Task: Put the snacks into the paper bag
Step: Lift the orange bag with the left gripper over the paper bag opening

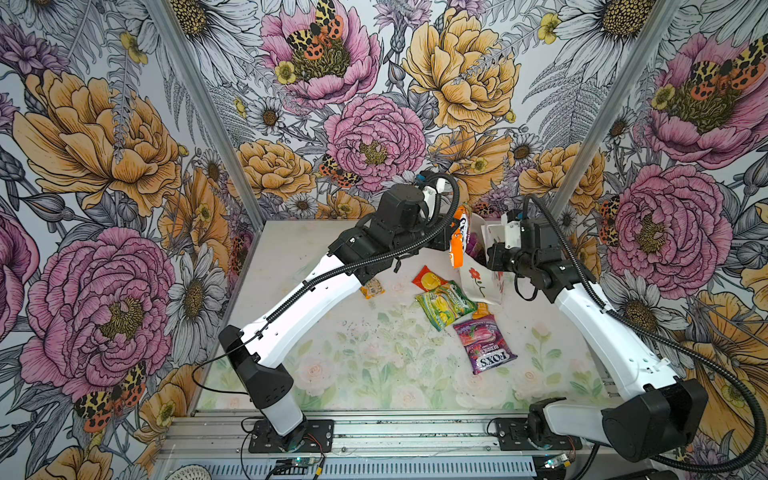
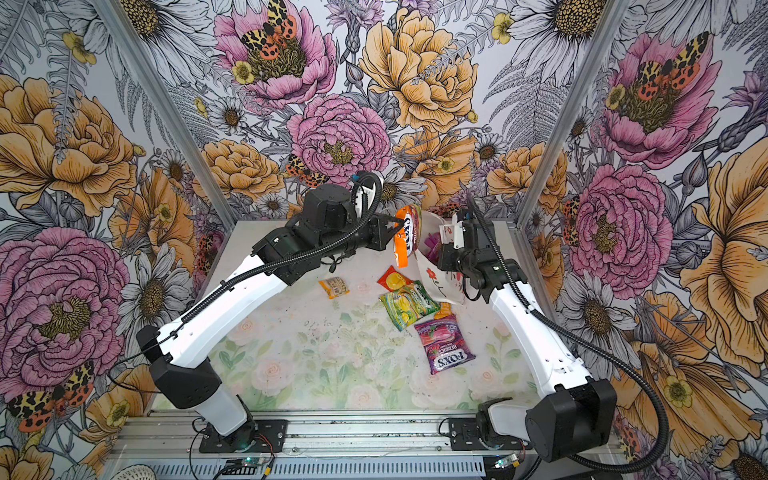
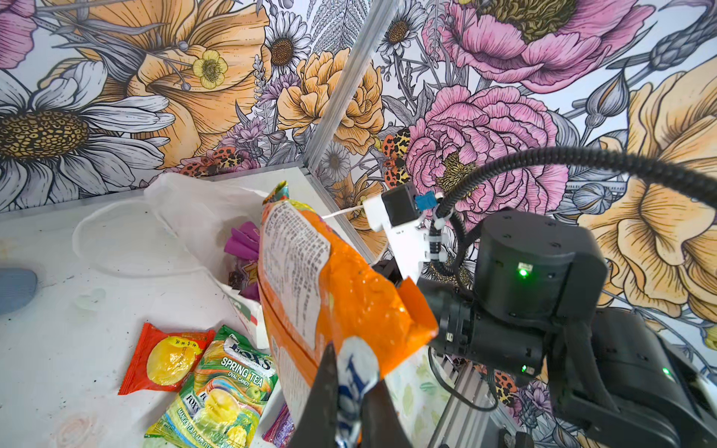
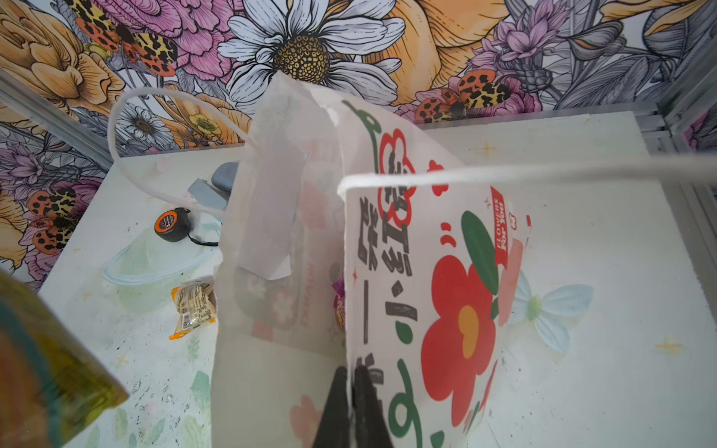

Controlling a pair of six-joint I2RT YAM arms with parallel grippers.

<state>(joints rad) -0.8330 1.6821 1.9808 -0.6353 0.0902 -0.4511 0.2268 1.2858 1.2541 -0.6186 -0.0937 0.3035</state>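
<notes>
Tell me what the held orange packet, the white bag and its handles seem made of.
The orange packet: thin plastic film, glossy; it crinkles and throws bright glints. The paper bag: thin matte paper, probably; sharp creases, light shows through. The handle: white cord, cotton or paper; too blurred to settle.

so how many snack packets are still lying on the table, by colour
orange: 2, small orange packet and part-hidden orange packet
red-yellow packet: 1
green-yellow packet: 1
purple packet: 1
total: 5, held orange packet in left gripper not counted
</notes>
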